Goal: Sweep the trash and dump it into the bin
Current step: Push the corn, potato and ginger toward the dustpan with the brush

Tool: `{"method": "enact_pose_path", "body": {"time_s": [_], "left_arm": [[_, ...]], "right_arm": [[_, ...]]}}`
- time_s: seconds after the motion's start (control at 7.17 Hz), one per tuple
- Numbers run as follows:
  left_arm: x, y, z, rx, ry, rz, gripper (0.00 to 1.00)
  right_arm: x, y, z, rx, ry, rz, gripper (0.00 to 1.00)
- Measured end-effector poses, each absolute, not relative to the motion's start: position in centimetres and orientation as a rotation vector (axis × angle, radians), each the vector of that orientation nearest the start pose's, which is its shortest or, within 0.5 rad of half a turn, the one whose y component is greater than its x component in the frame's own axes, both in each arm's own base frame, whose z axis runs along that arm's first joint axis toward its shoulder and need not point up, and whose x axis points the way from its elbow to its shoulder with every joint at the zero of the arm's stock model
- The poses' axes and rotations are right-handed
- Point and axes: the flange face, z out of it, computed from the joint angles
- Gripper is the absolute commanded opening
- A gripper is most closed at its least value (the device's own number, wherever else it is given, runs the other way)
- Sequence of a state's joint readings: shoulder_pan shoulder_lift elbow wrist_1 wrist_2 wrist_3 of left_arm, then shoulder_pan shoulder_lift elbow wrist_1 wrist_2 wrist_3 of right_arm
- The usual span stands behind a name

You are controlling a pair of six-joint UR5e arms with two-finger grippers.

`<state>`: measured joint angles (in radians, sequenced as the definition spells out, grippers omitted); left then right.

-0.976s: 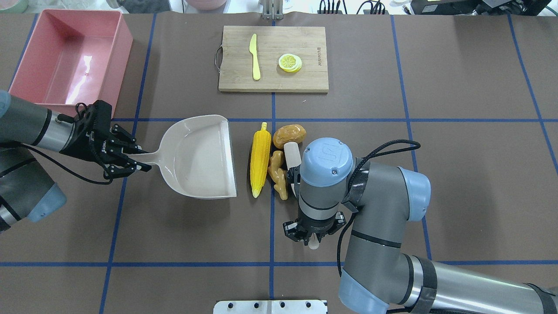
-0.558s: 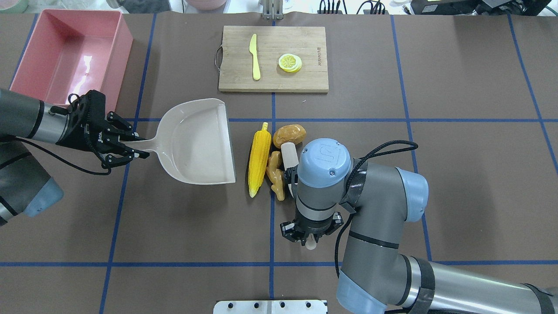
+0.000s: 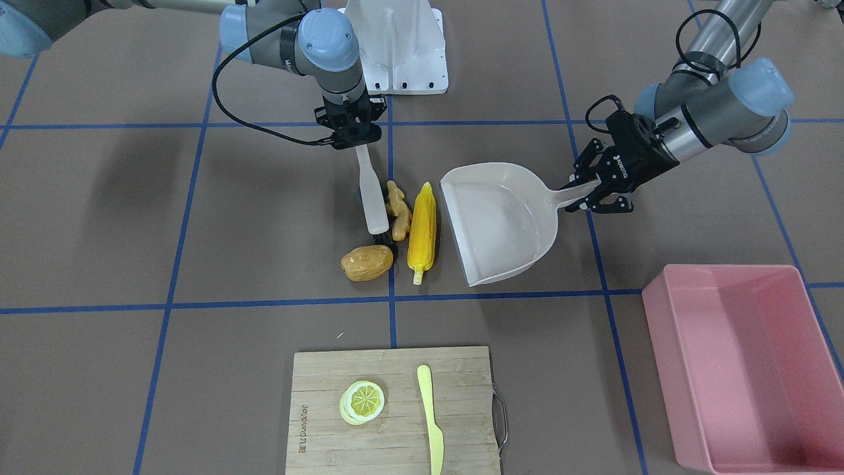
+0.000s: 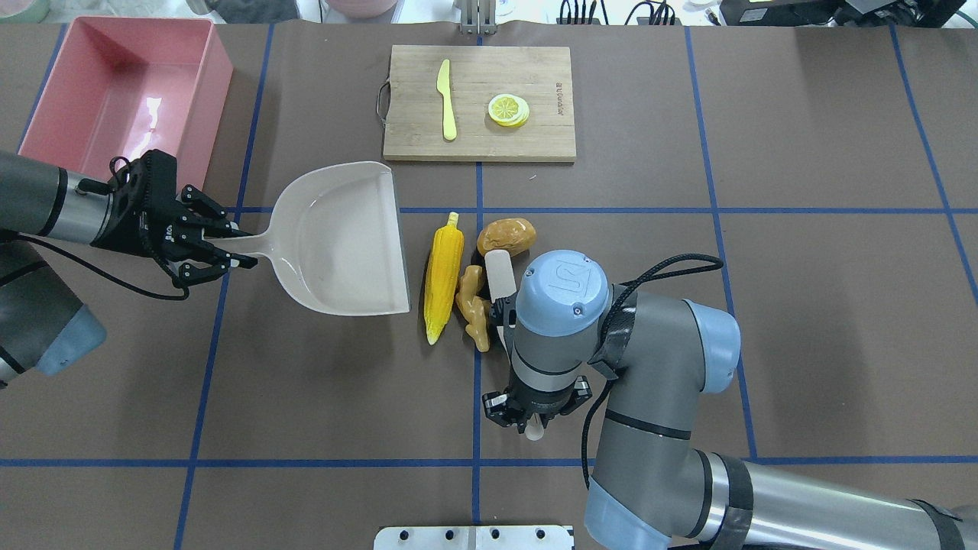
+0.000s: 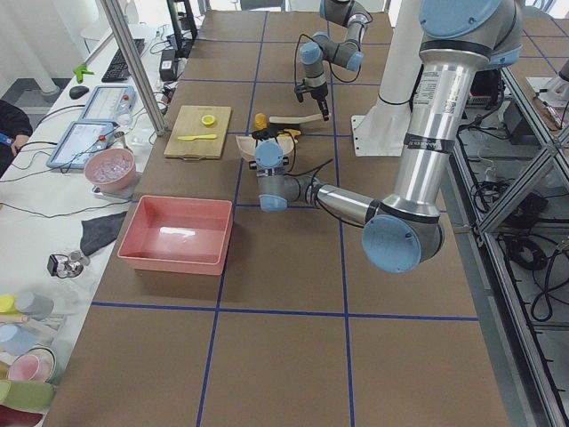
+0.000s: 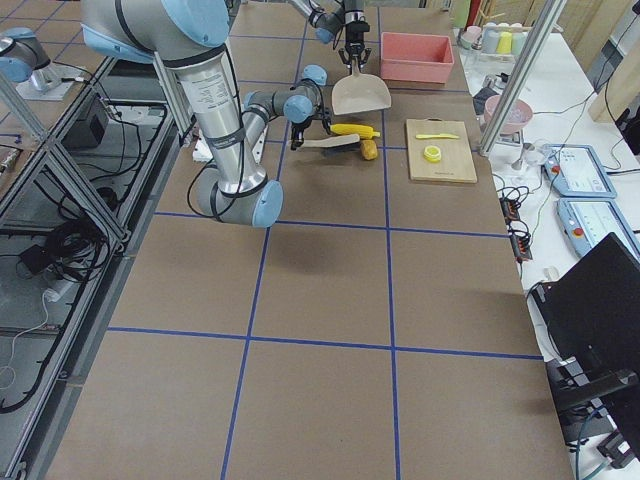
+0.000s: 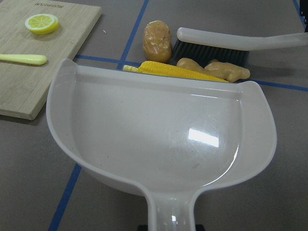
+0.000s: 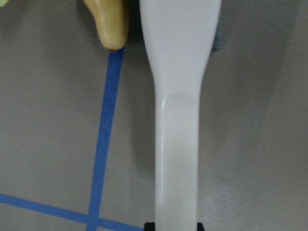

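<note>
My left gripper [image 4: 237, 250] is shut on the handle of the beige dustpan [image 4: 336, 237], whose open mouth faces the trash. The yellow corn cob [image 4: 444, 276] lies just in front of that mouth. The tan ginger root [image 4: 470, 305] lies against the corn. The brown potato [image 4: 506, 236] sits beyond them, at the brush's tip. My right gripper [image 4: 533, 416] is shut on the handle of a white brush [image 4: 500, 276], whose bristles press against the ginger. The pink bin [image 4: 122, 99] stands empty at the far left.
A wooden cutting board [image 4: 535, 76] at the back middle holds a pale yellow knife [image 4: 446, 99] and a lemon slice [image 4: 508, 109]. A white mount plate [image 4: 474, 537] sits at the near edge. Blue tape lines cross the brown table.
The brush has pushed the corn and ginger left toward the dustpan; the corn now lies tilted. The left gripper has moved the dustpan away from the robot and slightly left.
</note>
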<state>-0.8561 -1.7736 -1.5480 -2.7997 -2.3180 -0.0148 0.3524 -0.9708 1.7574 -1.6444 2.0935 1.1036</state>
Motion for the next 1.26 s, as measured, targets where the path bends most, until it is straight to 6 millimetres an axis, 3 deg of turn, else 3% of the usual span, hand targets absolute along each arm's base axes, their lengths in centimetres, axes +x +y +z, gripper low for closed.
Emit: {"method": "enact_pose_path", "body": {"time_s": [0.42, 0.84, 1.26], "left_arm": [[29.6, -44.9, 44.2, 1.097, 1.095, 1.058, 0.0], [28.4, -45.1, 44.1, 1.08, 1.107, 1.035, 0.0], [28.5, -45.0, 44.3, 1.137, 1.045, 1.141, 0.0]], "right_arm": [[-57.2, -30.1, 23.4, -0.185, -0.852, -0.296, 0.0], [-56.1, -30.6, 23.7, -0.201, -0.855, -0.287, 0.0], [-55.8, -30.9, 23.7, -0.203, -0.856, -0.281, 0.0]]}}
